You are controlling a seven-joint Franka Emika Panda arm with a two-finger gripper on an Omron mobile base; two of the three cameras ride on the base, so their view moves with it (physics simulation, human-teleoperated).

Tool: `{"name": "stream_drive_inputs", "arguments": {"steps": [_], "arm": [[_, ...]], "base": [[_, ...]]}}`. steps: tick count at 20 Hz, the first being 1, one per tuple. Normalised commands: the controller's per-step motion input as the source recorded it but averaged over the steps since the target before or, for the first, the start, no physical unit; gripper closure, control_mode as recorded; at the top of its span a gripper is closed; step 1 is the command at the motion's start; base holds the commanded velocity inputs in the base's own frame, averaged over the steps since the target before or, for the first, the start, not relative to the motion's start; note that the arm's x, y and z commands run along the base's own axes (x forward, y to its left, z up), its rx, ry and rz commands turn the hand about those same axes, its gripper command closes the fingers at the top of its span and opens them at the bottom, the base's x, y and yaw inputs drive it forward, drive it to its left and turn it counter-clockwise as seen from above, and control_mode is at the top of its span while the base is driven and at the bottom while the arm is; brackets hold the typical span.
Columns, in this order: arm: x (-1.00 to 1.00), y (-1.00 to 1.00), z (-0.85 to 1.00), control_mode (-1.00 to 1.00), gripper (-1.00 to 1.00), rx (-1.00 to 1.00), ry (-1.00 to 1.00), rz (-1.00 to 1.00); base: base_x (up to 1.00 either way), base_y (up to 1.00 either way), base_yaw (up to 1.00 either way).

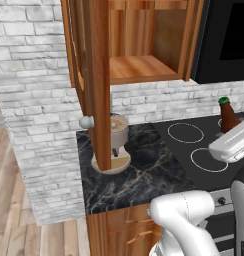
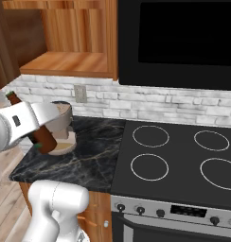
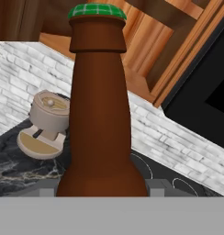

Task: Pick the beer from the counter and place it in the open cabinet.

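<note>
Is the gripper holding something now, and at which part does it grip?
Yes. The gripper holds the beer bottle. It is closed on the upper body of the bottle, and the neck and green cap are free above it.

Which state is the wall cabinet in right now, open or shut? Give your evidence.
Open. The cabinet shows its bare plank shelf, and its door swings out toward the camera, knob at the edge.
</note>
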Motion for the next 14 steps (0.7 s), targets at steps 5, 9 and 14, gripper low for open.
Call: {"name": "stream_drive_inputs", "arguments": {"steps": [5,9,14], "arm": [[0.00,-0.01,0.13,-1.00,1.00,0.05,0.00,-0.02],[0.00,0.00,0.27,-1.00,1.00,0.16,0.00,0.00],[0.00,0.00,0.26,-1.00,1.00,0.19,0.00,0.00]], "base": [[0.00,0.00,0.00],[0.00,0.00,0.00],[0.00,0.00,0.00]]}}
